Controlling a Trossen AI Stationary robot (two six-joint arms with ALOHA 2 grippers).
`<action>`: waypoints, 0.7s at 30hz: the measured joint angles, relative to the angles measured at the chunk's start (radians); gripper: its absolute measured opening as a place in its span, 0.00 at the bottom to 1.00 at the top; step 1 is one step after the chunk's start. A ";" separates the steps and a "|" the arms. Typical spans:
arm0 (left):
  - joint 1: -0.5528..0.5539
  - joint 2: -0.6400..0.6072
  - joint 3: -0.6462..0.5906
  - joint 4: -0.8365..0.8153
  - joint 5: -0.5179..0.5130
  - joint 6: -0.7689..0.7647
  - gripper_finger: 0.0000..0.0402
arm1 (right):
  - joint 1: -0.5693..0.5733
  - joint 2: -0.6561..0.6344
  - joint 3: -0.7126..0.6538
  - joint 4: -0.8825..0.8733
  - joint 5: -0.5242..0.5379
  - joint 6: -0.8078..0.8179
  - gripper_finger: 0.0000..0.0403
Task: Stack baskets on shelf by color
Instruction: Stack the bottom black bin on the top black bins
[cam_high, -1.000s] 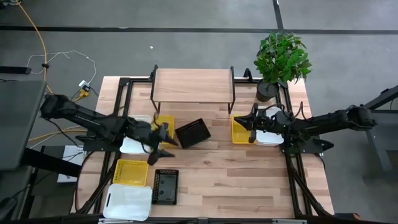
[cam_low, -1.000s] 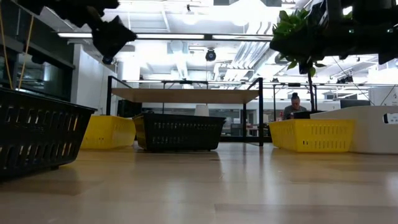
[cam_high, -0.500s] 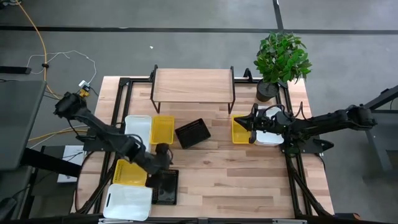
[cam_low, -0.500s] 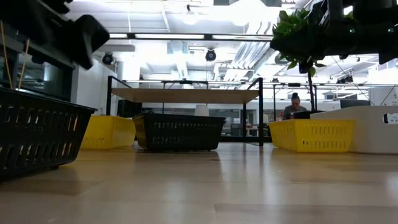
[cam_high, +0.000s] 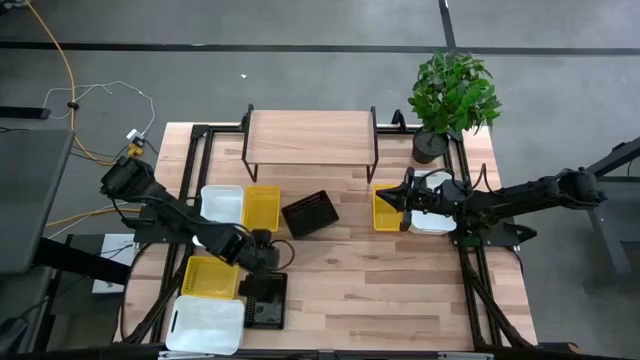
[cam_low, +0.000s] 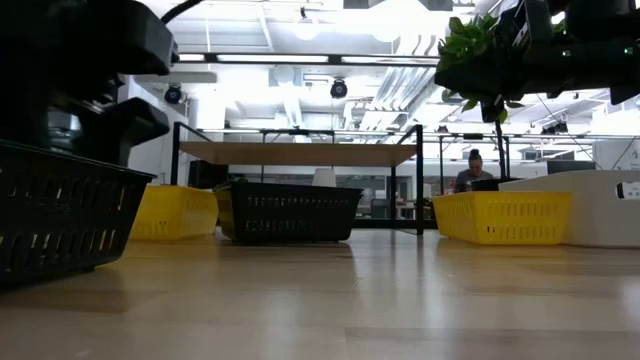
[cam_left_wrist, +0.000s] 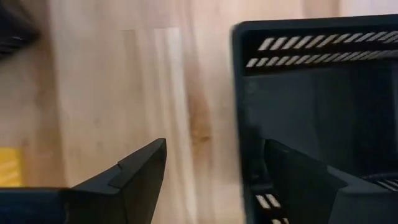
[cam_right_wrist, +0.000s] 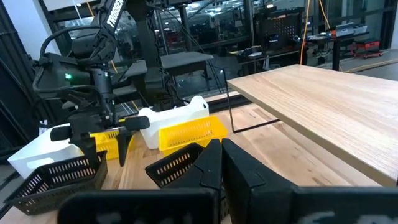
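Note:
My left gripper (cam_high: 262, 258) hangs open over the far end of a black mesh basket (cam_high: 266, 300) near the table's near-left edge. In the left wrist view, one finger (cam_left_wrist: 140, 174) is outside over bare wood. The other finger (cam_left_wrist: 298, 180) is inside the basket, with the wall (cam_left_wrist: 239, 124) between them; no touch shows. A second black basket (cam_high: 310, 213) sits askew in front of the shelf (cam_high: 311, 137). My right gripper (cam_high: 405, 196) waits shut above a yellow basket (cam_high: 385, 207) beside a white one (cam_high: 436, 218).
A white basket (cam_high: 222, 205) and a yellow one (cam_high: 262, 207) sit left of the shelf. Another yellow basket (cam_high: 212, 277) and a white one (cam_high: 210, 322) lie at the near-left corner. A potted plant (cam_high: 452, 95) stands at the far right. Bare wood stretches across the near middle.
My left gripper has swung from beside the yellow basket near the shelf toward the table's near edge. It has come down over the far end of the near black basket. The baskets have stayed in place.

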 joint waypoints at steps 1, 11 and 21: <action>0.001 0.003 0.000 0.004 0.010 0.002 0.63 | 0.000 0.000 0.000 -0.001 0.000 0.000 0.00; 0.002 0.014 -0.001 -0.008 0.033 0.015 0.20 | 0.000 0.000 0.000 -0.005 0.003 0.002 0.00; 0.069 -0.027 0.155 -0.093 -0.036 0.171 0.01 | 0.000 0.000 0.000 -0.006 0.003 0.002 0.00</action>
